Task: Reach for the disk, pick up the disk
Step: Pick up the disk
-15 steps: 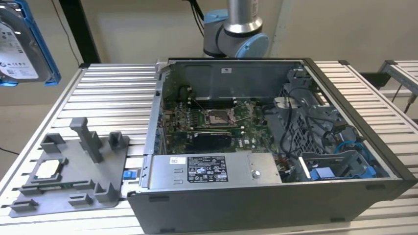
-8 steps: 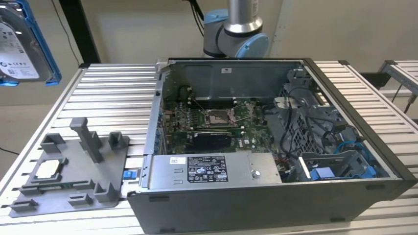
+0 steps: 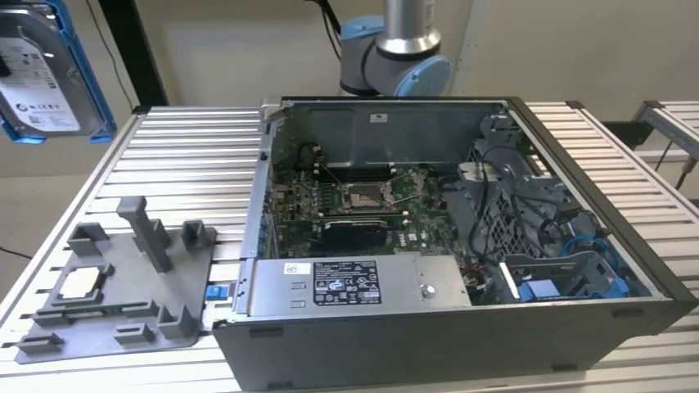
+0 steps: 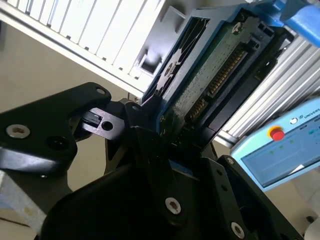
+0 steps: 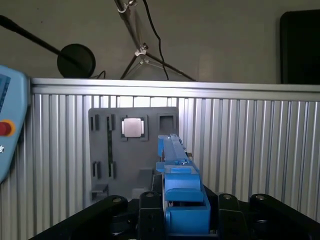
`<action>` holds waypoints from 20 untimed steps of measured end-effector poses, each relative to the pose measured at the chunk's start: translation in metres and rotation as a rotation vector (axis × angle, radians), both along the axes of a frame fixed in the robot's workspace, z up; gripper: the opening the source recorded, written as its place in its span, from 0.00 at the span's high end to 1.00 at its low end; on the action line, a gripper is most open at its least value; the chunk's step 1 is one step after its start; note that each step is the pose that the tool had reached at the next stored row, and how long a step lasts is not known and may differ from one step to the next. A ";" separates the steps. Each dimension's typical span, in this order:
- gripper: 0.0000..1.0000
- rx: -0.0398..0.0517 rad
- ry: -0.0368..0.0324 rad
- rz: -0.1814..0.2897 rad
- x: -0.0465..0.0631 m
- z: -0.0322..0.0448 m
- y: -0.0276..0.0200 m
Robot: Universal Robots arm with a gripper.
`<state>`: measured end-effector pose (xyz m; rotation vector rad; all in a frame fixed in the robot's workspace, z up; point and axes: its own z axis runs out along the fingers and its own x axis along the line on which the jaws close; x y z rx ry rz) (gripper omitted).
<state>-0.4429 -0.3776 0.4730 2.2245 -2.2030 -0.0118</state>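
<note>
The disk [image 3: 44, 70] hangs in the air at the exterior view's upper left, above and beyond the table's corner, its silver face with the white label and blue frame toward the camera. In the second wrist view I see its green circuit-board underside [image 4: 210, 75], with my black gripper [image 4: 165, 135] shut on its blue edge. In the first wrist view the disk [image 5: 175, 152] stands edge-on between the fingers [image 5: 150, 205], held above the slatted table.
A grey fixture plate [image 3: 164, 315] lies on the table at the exterior view's left, with a small square chip [image 3: 82, 282] on it. The open computer case [image 3: 361, 372] stands beside it. A teach pendant [image 4: 280, 145] sits past the table's edge.
</note>
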 end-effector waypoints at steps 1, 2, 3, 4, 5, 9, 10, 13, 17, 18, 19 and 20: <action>1.00 0.0000 0.0003 0.000 0.002 0.0000 0.0000; 1.00 0.0000 0.0006 0.000 0.004 0.0000 0.0000; 1.00 0.0000 0.0010 0.000 0.006 0.0000 0.0000; 1.00 0.0000 0.0014 0.000 0.008 0.0000 0.0000; 1.00 0.0000 0.0017 0.000 0.010 0.0000 0.0000; 1.00 0.0000 0.0037 0.000 0.019 0.0000 0.0000; 1.00 0.0001 0.0042 0.000 0.022 0.0000 0.0000; 1.00 0.0000 0.0062 0.000 0.029 0.0000 0.0000; 1.00 0.0000 0.0093 0.000 0.040 0.0000 0.0000; 1.00 0.0000 0.0107 0.000 0.045 0.0000 0.0000; 1.00 -0.0001 0.0113 0.000 0.047 0.0000 0.0000; 1.00 0.0000 0.0119 0.000 0.050 0.0000 0.0000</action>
